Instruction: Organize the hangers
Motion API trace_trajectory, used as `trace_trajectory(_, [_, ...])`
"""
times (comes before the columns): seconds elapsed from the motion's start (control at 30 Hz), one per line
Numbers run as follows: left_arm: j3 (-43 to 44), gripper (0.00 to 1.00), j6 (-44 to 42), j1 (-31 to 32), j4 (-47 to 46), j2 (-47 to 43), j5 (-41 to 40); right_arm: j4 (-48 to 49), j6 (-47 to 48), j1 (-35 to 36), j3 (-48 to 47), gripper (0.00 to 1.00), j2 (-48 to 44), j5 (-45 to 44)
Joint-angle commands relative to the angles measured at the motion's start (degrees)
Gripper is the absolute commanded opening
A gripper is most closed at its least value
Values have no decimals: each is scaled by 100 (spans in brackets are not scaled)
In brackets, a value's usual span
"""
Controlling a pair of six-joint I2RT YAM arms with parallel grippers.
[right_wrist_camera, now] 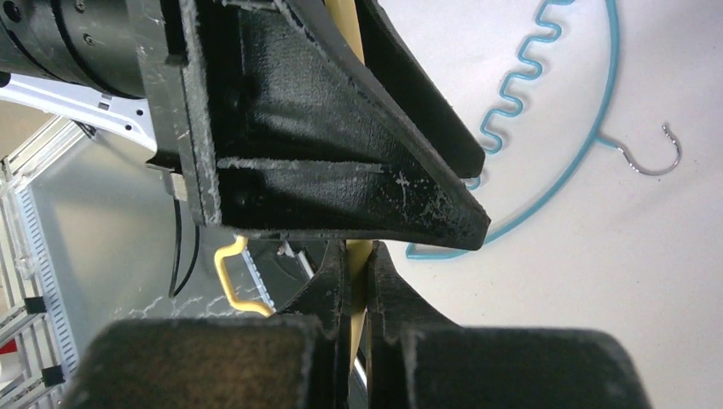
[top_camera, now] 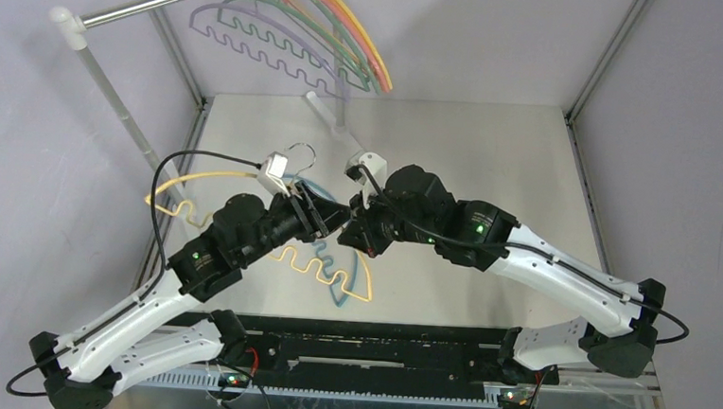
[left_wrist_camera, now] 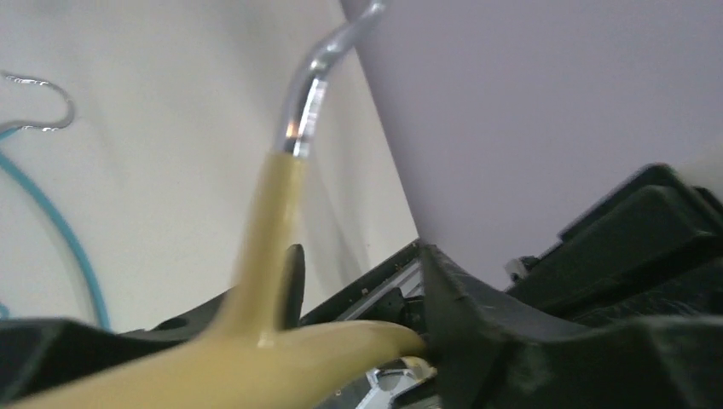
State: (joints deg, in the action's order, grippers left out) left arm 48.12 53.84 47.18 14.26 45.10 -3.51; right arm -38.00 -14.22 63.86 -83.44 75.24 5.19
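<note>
Currently the left jaws are closing and the right jaws are pinching shut on one yellow hanger, wavy-edged with a wire hook, holding it above the desk centre. One teal hanger is lying flat beneath. Roughly five more hangers are hanging on one rail at eleven o'clock.

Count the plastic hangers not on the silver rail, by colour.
yellow wavy-edged plastic hanger: 1
teal wavy-edged plastic hanger: 1
Total: 2
</note>
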Motion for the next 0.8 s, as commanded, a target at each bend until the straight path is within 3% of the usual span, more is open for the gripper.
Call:
trace_trajectory(0.0, [46,43,-184,-23,243,138,-403,901,294,348,-357,0,-428,808])
trace_trajectory(0.1, [44,8,-208,-22,214,164,-399,908,288,373,-351,0,-450,751])
trace_trajectory(0.13, [40,1,-207,-16,203,149,-412,888,288,375,-342,0,-457,717])
trace_trajectory(0.2, [44,0,-243,-16,228,125,-434,791,269,380,-342,1,-456,513])
trace_trajectory(0.43, [338,0,-677,-71,680,-52,-717,624,7,299,140,31,-871,-967])
trace_trajectory(0.47, [345,0,-715,-130,681,-89,-677,619,-60,245,218,39,-963,-1175])
trace_trajectory(0.57, [393,0,-853,-403,609,-171,-405,598,-188,93,449,48,-1304,-1769])
trace_trajectory(0.77, [864,0,-1435,-1009,227,-86,402,537,-247,-280,681,55,-1574,-2182])
